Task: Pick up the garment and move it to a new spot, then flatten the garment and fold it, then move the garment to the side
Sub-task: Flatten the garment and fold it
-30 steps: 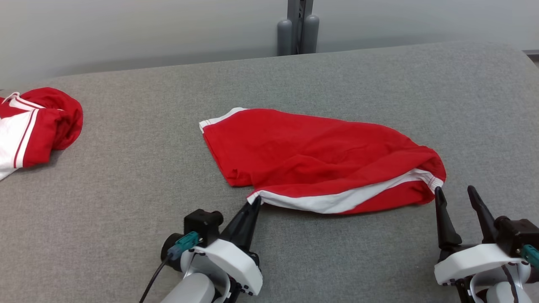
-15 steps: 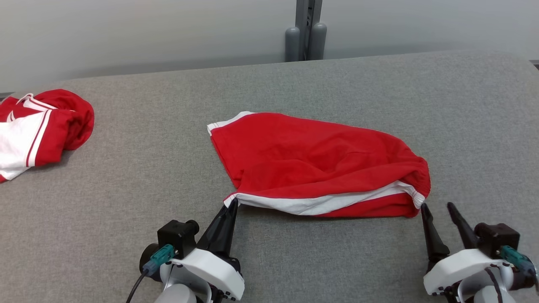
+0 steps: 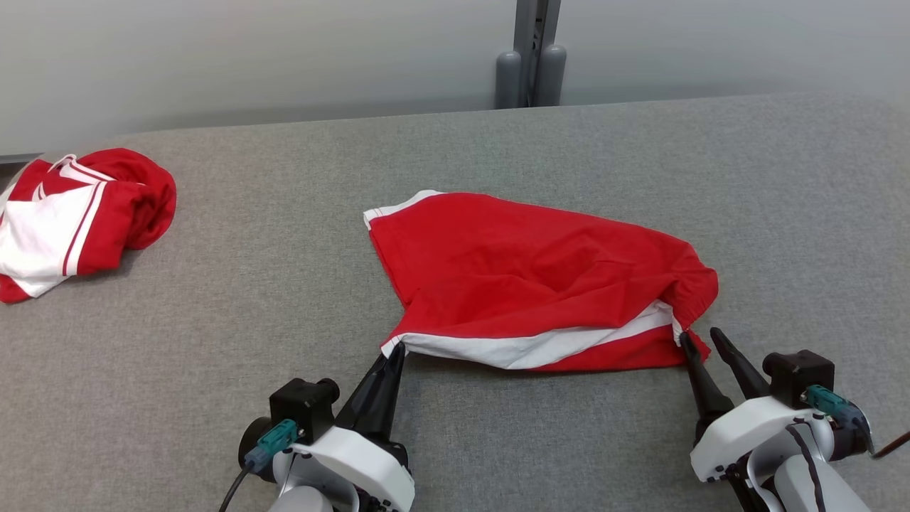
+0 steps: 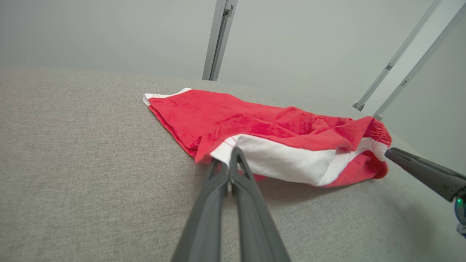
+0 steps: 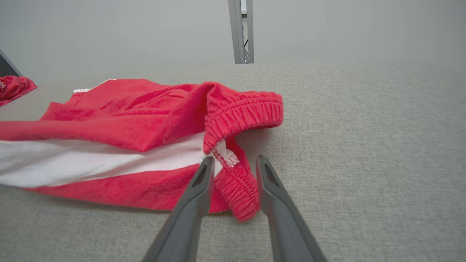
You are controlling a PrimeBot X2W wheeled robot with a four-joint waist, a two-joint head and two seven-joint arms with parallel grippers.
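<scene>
Nearer now, the right gripper (image 3: 699,334) straddles the shorts (image 3: 526,270) at the waistband, fingers parted; the left gripper (image 3: 396,348) pinches their hem on a grey table (image 3: 213,320) by a pale wall (image 3: 213,57)

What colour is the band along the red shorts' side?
White band on the red fabric shorts, clearest in the left wrist view.

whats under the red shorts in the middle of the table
The grey fabric surface shows all around the red shorts, and a shadowed gap shows beneath their raised near edge. Whatever lies under the middle of them is covered.
</scene>
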